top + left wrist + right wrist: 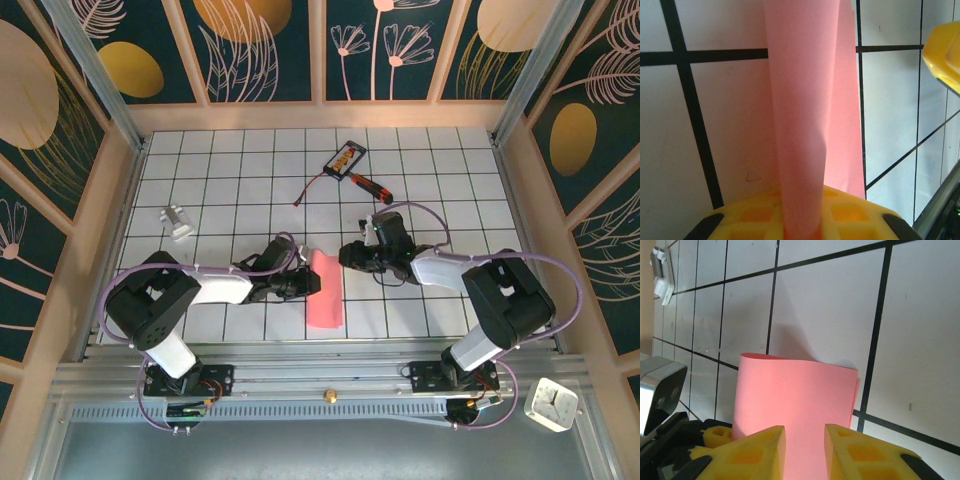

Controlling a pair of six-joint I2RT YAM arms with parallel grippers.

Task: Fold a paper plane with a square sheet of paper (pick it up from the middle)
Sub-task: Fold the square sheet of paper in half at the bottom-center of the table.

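The square sheet of paper (pixel 325 290) is pink-red and lies folded over into a long strip on the white tiled table, its top layer bulging up. My left gripper (pixel 312 283) is shut on the strip's left side; in the left wrist view the paper (pixel 805 125) runs down between the yellow jaws (pixel 802 225). My right gripper (pixel 348 255) is just right of the strip's far end. Its yellow fingers (pixel 752 450) stand parted, open, with the paper (pixel 795 395) showing through the gap (pixel 805 450). No paper plane shape is formed.
A black-and-orange card (pixel 345 158) and a red-handled screwdriver (pixel 372 185) lie at the back of the table. A small white clip (pixel 177 222) sits at the left. A white clock (pixel 551 403) stands off the table at the near right. Wooden walls ring the table.
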